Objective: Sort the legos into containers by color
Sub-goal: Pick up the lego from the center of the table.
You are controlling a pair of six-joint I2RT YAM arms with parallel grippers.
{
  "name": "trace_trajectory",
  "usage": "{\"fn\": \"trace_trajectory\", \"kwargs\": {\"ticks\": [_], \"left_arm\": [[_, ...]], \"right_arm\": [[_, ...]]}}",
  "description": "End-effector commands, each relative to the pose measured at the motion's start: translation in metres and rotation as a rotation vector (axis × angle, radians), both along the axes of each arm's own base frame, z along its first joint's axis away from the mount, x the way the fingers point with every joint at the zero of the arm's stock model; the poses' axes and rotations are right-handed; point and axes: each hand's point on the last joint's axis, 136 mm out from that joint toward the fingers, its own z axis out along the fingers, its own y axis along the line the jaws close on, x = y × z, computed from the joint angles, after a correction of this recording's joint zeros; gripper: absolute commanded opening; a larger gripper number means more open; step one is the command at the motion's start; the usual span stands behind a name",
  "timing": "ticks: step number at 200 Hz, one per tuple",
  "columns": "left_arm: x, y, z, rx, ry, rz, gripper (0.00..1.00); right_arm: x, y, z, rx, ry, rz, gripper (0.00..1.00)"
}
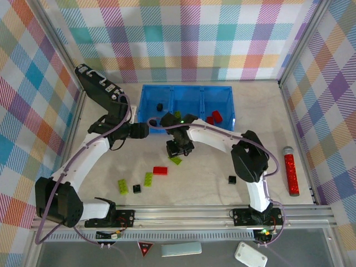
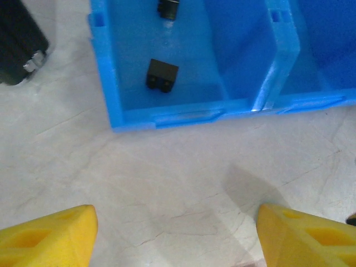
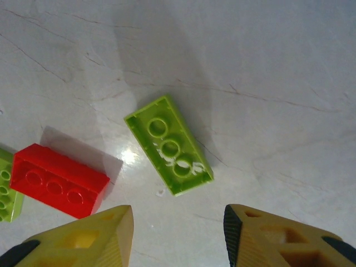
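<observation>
Right wrist view first: the right gripper (image 3: 178, 236) hangs low over the table (image 3: 267, 83), jaws apart and empty. A lime-green brick (image 3: 168, 146) lies hollow side up just ahead of the fingertips, lined up for a pick, I'd say. A red brick (image 3: 58, 179) sits near it on the left but apart, so the fingers have room.

Over to the left wrist view: the left gripper (image 2: 178, 239) stands wide open with nothing in it, just short of the blue tray (image 2: 167, 118). It looks into the left compartment, where a black brick (image 2: 162, 75) rests. My guess is it is still moving, clear of the other arm.

From the top external view, red bricks (image 1: 214, 117) lie in the right compartment, so colours are kept apart. Loose bricks (image 1: 148, 178) wait on the table nearer the bases.

I can read no brand, label or lettering on the bricks or the tray.
</observation>
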Motion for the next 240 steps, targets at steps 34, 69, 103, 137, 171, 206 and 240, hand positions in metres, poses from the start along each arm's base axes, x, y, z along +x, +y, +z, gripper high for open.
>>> {"fn": "trace_trajectory", "kwargs": {"ticks": [34, 69, 103, 137, 171, 206, 240], "left_arm": [[-0.028, 0.029, 0.007, 0.021, 0.056, 0.008, 0.76], [-0.031, 0.04, 0.005, 0.083, 0.047, -0.017, 0.76], [-0.033, 0.041, -0.009, 0.098, 0.057, -0.03, 0.76], [-0.032, 0.04, -0.015, 0.088, 0.071, -0.038, 0.76], [-0.031, 0.04, -0.014, 0.083, 0.069, -0.037, 0.76], [-0.032, 0.041, -0.015, 0.083, 0.074, -0.036, 0.76], [-0.032, 0.04, -0.015, 0.08, 0.073, -0.037, 0.76]], "right_arm": [[0.003, 0.009, -0.017, -0.092, 0.01, 0.098, 0.51], [0.004, 0.014, -0.029, -0.108, 0.027, 0.123, 0.52], [0.003, 0.015, -0.038, -0.118, 0.042, 0.134, 0.53], [0.001, 0.015, -0.047, -0.13, 0.06, 0.141, 0.52], [0.0, 0.014, -0.053, -0.145, 0.068, 0.146, 0.5], [-0.001, 0.013, -0.057, -0.156, 0.072, 0.15, 0.48], [-0.001, 0.012, -0.058, -0.161, 0.07, 0.145, 0.44]]}}
